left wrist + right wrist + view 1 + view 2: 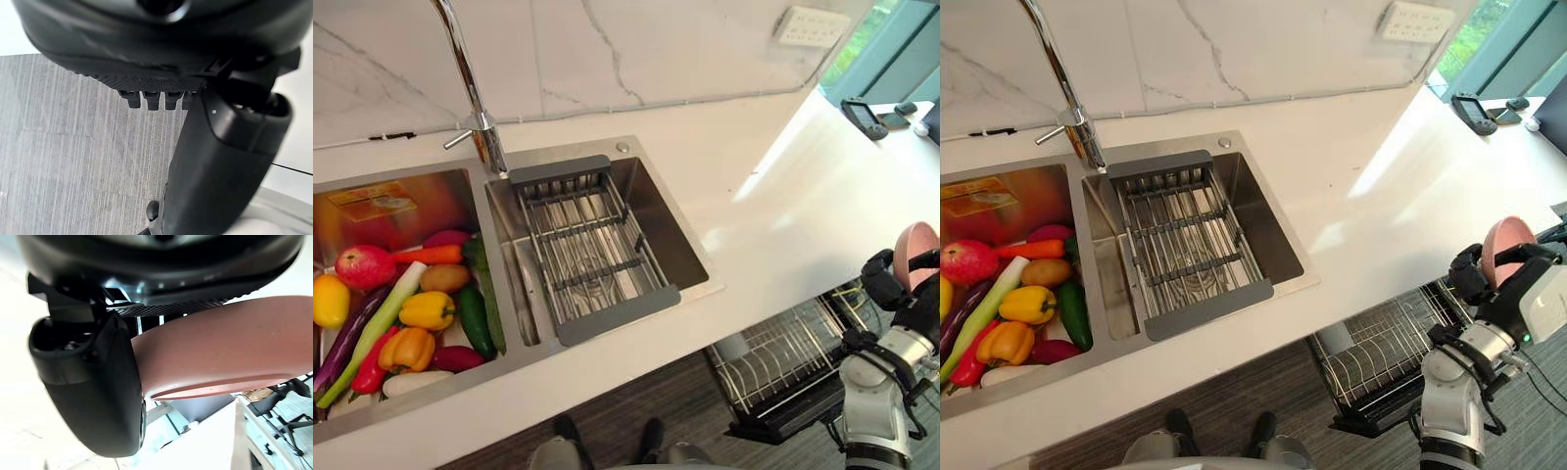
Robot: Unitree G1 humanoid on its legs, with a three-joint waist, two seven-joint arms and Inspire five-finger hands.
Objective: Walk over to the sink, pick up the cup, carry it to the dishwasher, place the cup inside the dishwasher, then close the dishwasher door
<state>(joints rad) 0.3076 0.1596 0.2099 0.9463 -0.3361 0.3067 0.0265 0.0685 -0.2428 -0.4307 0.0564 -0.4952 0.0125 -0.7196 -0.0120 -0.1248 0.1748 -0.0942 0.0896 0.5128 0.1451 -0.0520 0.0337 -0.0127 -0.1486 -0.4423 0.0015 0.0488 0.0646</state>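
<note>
Lower right: dishwasher rack [1381, 352] pulled out under the counter edge. Right hand [1472, 277] at right edge, clamped round pink cup [1505, 245]; rack lies down-left of cup, so this hand is nearer. Left hand [146, 49] over floor, grip unreadable; sink [1268, 220] farther, upper left.

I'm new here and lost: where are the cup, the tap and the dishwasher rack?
cup [1506, 235]: right eye view, on its pink side.
tap [462, 59]: left eye view, on its shiny neck.
dishwasher rack [1381, 348]: right eye view, on its wire grid.
</note>
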